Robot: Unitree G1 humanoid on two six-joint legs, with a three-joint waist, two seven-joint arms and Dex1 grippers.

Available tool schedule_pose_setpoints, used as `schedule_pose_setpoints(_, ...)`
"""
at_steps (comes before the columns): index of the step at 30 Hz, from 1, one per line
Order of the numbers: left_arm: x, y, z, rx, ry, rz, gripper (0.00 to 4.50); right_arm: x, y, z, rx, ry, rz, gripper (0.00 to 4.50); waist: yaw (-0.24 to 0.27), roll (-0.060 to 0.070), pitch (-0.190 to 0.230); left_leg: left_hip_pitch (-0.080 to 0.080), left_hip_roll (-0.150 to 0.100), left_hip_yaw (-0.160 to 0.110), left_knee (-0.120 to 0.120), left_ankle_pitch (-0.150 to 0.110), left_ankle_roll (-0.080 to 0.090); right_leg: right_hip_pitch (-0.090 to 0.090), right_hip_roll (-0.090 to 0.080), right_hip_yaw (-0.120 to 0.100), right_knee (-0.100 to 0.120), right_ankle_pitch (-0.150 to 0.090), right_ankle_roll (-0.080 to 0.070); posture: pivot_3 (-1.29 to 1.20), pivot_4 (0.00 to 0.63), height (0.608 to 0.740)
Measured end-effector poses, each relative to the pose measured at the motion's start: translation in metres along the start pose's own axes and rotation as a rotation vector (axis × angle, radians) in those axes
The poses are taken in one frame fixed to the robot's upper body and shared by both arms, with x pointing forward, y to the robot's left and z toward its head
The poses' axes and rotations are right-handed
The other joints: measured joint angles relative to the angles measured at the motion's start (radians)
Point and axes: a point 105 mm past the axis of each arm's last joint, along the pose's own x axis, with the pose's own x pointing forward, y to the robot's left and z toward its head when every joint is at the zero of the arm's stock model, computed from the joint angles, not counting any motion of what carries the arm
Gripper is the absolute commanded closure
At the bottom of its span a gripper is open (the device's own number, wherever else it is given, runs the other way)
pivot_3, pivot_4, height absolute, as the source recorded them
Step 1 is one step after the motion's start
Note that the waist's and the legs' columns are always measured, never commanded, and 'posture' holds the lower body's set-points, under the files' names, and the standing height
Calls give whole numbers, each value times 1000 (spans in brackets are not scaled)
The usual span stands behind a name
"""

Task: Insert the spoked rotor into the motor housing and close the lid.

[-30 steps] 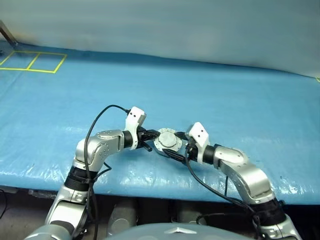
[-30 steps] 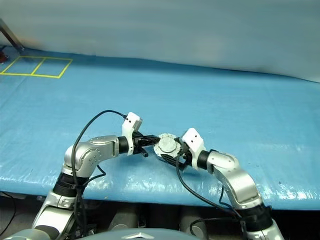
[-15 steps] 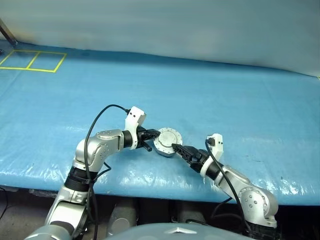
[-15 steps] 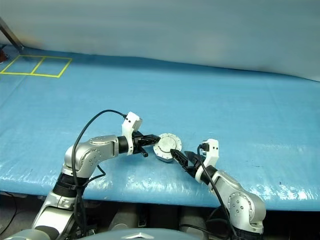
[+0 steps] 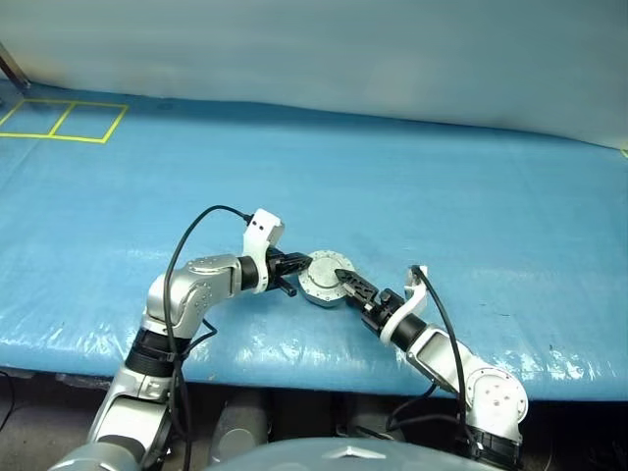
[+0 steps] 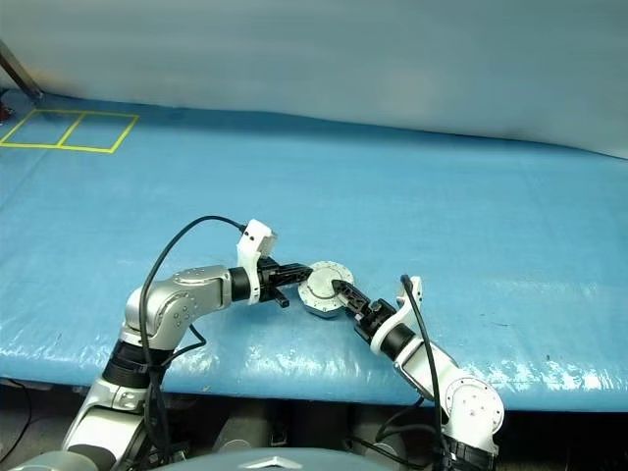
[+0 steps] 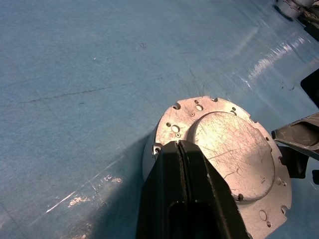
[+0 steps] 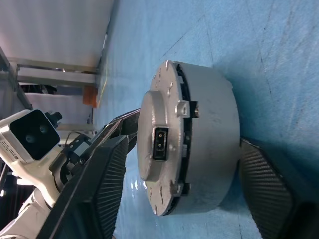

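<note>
our left jaws (image 7: 180, 149) stay pinched shut on the lid (image 7: 227, 152) of the motor (image 8: 199, 144) on the blue worktop (image 5: 442, 186). our right jaws (image 8: 174, 174) have rolled over and now sit open around it, closing in to squeeze the lid down.

Silver-grey jointed arms, black wrist collars, white camera blocks on the wrists, black looping cables, black ribbed fingers (image 8: 102, 184).

lid (image 7: 227, 149) on motor housing (image 8: 209, 144), on table (image 5: 442, 186)
</note>
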Motion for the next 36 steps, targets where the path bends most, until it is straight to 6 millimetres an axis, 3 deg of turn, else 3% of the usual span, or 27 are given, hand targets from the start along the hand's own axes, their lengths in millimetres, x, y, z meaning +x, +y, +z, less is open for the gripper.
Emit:
schedule_pose_setpoints(3, -1, 3, -2, -6, 5, 13, 4500, -2, 2, 0, 48, -11, 29, 2889, -1, 0, 0, 0, 0, 0, 0, 0, 0, 0, 1, 0, 0, 2, 4, 0, 150, 740)
schedule_pose_setpoints(5, -1, 3, -2, -8, 5, 11, 4500, -3, 1, -1, 67, -17, 27, 3307, -1, 0, 0, 0, 0, 0, 0, 0, 0, 0, 1, 0, 0, 2, 4, 0, 150, 740)
schedule_pose_setpoints(18, -1, 5, 1, -24, -19, 14, 4500, -6, 1, -15, 19, 85, 19, 3306, -22, 0, 0, 0, 1, 0, 0, 0, 0, 0, 1, 1, 0, 2, 4, 0, 150, 740)
schedule_pose_setpoints(23, -6, 14, 29, -95, -231, 81, 4500, -6, 2, -23, 32, 110, 31, 3306, -25, 0, 0, 1, 2, 1, 0, 0, 0, 0, 2, 2, 1, 3, 4, 0, 150, 740)
schedule_pose_setpoints(27, -31, 24, 33, -324, -404, 74, 4500, -1, 4, -17, 66, 44, 37, 3306, -26, 0, 0, 1, 2, 1, 0, 0, 0, 0, 2, 2, 1, 3, 5, 0, 150, 740)
schedule_pose_setpoints(31, -61, 31, 19, -566, -538, 81, 3593, 1, 6, 7, 84, -78, 41, 3306, -23, 0, 0, -2, 1, 0, 2, 0, 1, -1, 1, 2, 0, 4, 7, 0, 150, 740)
schedule_pose_setpoints(36, -73, 24, -10, -838, -610, 69, 1917, 3, 14, 38, 82, -213, 76, 3306, -20, 0, 0, -6, 1, -2, 8, -1, 2, -1, 1, 1, 0, 5, 9, 0, 150, 740)
